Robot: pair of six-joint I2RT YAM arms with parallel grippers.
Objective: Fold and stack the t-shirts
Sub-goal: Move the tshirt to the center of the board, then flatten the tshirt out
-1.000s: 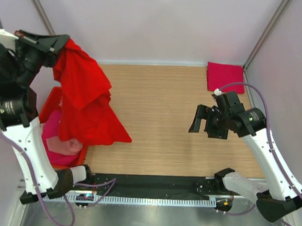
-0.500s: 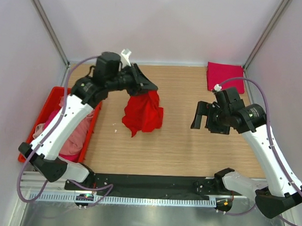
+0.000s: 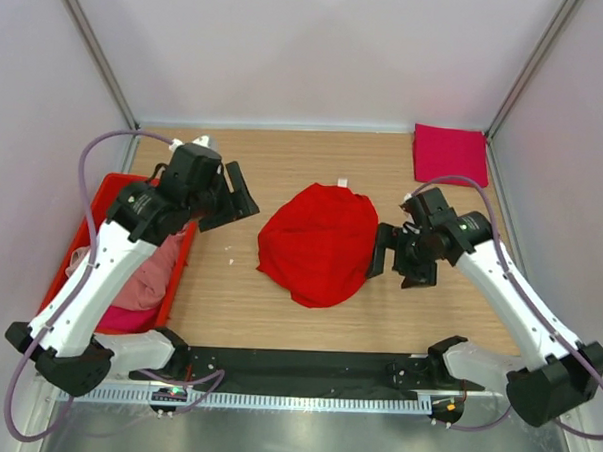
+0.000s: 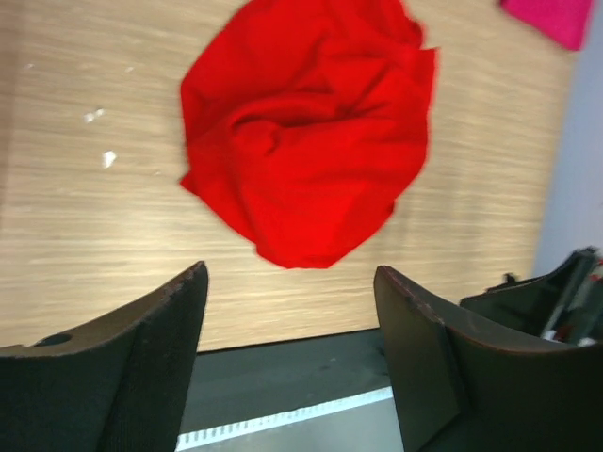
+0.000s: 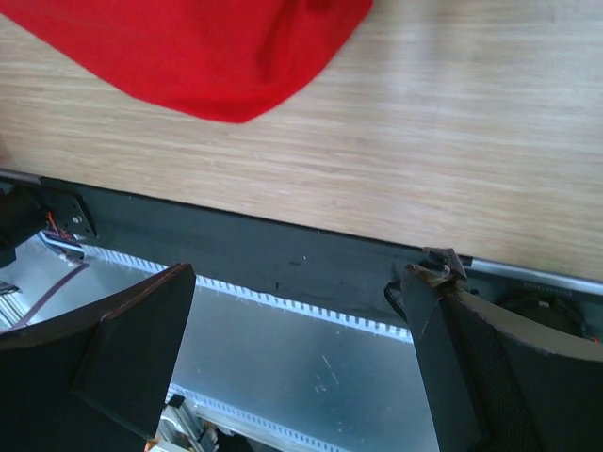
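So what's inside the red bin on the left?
Bunched cloth: a pale pink shirt and, nearer the arms, a magenta shirt. The left arm crosses above the bin and covers much of it, so anything further beneath it cannot be seen.

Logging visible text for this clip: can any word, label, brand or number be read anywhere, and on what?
None can be read.
White tag at the far edge of the red shirt: too small to read.
Folded pink shirt: no print visible.
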